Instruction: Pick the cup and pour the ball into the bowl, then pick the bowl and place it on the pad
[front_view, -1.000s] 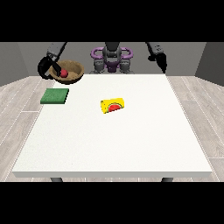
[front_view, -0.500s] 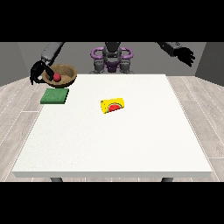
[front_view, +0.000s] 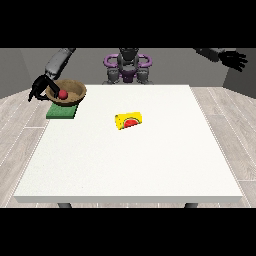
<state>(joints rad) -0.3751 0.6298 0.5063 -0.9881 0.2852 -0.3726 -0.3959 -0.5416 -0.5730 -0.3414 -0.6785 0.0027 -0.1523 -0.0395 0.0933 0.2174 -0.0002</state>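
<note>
Nearest us, we saw the broad white table (front_view: 150, 170) with bare surface running up toward the robot. Past the middle of it the yellow cup (front_view: 129, 120) lay on its side, a red-and-green picture on the curved side that faced us, well apart from everything else and touched by neither hand.

Farther back, at the table's corner on the view's left, we found the green pad (front_view: 60, 112) lying flat. The brown bowl (front_view: 67, 92) sat over the pad's far edge — whether it rested on the pad or hung just above it we could not tell. The red ball (front_view: 63, 93) was inside the bowl, toward its left side.

The hand at the view's left (front_view: 40, 88) was at the bowl's left rim, its dark fingers curled round that rim and holding it, the grey arm slanting up and back from it.

Farthest of all, behind the table's far edge, stood the robot's torso (front_view: 128, 67). The hand at the view's right (front_view: 233, 59) was raised high, well clear of the table, its fingers spread and relaxed — it held nothing.
</note>
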